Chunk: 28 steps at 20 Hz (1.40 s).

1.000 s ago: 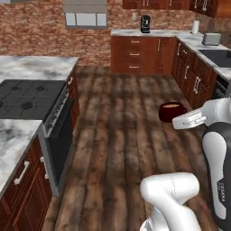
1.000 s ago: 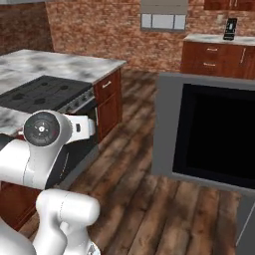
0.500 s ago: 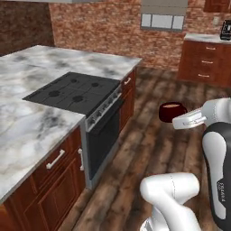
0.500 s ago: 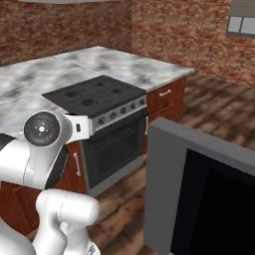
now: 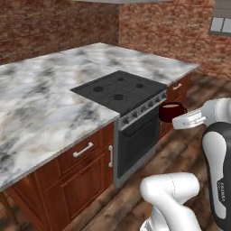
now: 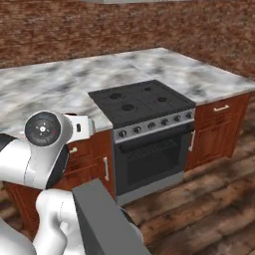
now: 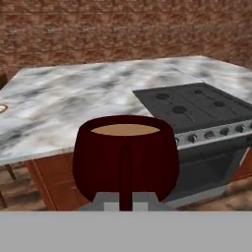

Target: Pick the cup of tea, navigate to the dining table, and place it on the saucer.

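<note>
The cup of tea [image 5: 171, 111] is a dark maroon cup with light brown liquid, held up in the air beside the oven front. My gripper [image 5: 177, 118] is shut on its handle. In the hand view the cup [image 7: 125, 156] stands close and upright, its handle towards the camera, and my gripper [image 7: 125, 201] clamps that handle from below. The dining table [image 5: 49, 94], a veined marble island with a black inset cooktop [image 5: 122, 89], lies ahead and to the left. A sliver of the saucer [image 7: 2, 108], orange-red rimmed, shows at the left edge on the marble top [image 7: 74, 103].
A steel oven [image 5: 137, 135] with a row of knobs sits under the cooktop, between reddish wood cabinets [image 5: 76, 173]. A brick wall [image 5: 58, 27] runs behind the island. A grey panel [image 6: 102, 221] rises close at the bottom of the right base view.
The whole picture has swung as the base moved: the far counters have left the views and the marble island is nearer and larger. The cup stays in the shut gripper.
</note>
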Motion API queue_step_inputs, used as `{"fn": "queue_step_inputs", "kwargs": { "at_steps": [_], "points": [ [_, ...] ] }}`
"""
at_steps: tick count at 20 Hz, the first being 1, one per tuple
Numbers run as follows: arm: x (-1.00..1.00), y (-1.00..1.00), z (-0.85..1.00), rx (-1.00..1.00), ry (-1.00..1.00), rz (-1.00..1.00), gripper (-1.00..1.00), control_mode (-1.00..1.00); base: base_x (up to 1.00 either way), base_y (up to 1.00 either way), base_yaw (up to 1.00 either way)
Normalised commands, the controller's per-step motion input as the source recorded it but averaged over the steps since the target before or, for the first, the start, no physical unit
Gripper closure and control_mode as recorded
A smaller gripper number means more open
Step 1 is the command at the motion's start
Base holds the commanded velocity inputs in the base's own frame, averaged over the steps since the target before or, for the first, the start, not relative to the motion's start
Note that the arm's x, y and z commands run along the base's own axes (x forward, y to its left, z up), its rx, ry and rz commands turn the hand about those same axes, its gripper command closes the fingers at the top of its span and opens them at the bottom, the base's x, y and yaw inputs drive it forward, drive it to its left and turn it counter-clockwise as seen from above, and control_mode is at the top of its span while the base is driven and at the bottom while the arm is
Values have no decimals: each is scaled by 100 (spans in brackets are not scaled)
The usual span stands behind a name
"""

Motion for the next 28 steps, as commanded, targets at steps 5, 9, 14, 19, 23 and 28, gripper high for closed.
{"fn": "queue_step_inputs", "kwargs": {
  "at_steps": [5,9,14,19,23,28],
  "points": [
    [0,0,0,0,0,0,100,100,22,-4,52],
    [0,0,0,0,0,0,100,100,2,0,56],
    [0,0,0,0,0,0,100,100,2,61,30],
    [0,0,0,0,0,0,100,100,41,100,15],
    [0,0,0,0,0,0,100,100,49,100,11],
    [0,0,0,0,0,0,100,100,21,100,6]
  ]
}}
